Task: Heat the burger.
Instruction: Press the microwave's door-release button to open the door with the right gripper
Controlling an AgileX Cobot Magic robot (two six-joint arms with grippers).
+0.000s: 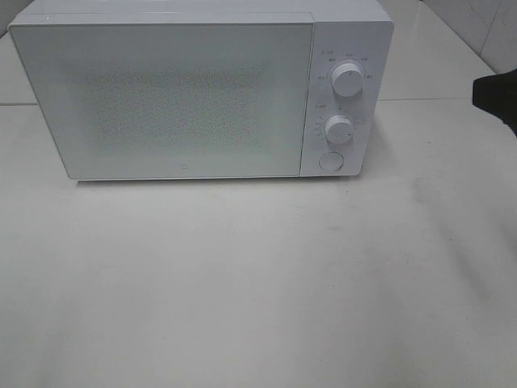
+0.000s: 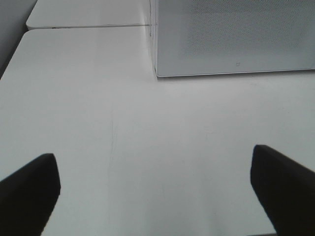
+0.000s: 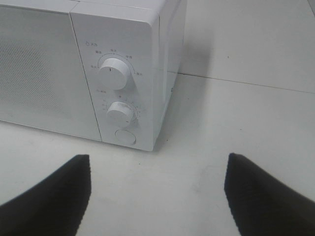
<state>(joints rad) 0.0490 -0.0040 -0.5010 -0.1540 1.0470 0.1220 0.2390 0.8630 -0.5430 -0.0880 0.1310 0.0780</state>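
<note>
A white microwave (image 1: 186, 93) stands at the back of the white table, its door shut. Two round knobs (image 1: 347, 81) and a round button (image 1: 331, 161) sit on its right panel. The burger is out of view; I cannot see through the frosted door. My right gripper (image 3: 157, 196) is open and empty, off to the right of the microwave, facing its control panel (image 3: 118, 93). Part of the right arm shows at the right edge of the high view (image 1: 497, 97). My left gripper (image 2: 155, 196) is open and empty above the bare table, in front of the microwave's left corner (image 2: 157, 73).
The white table (image 1: 258, 283) stretches in front of the microwave. A seam between table sections runs behind the microwave (image 2: 88, 25). Tiled wall shows at the far right (image 1: 485, 24).
</note>
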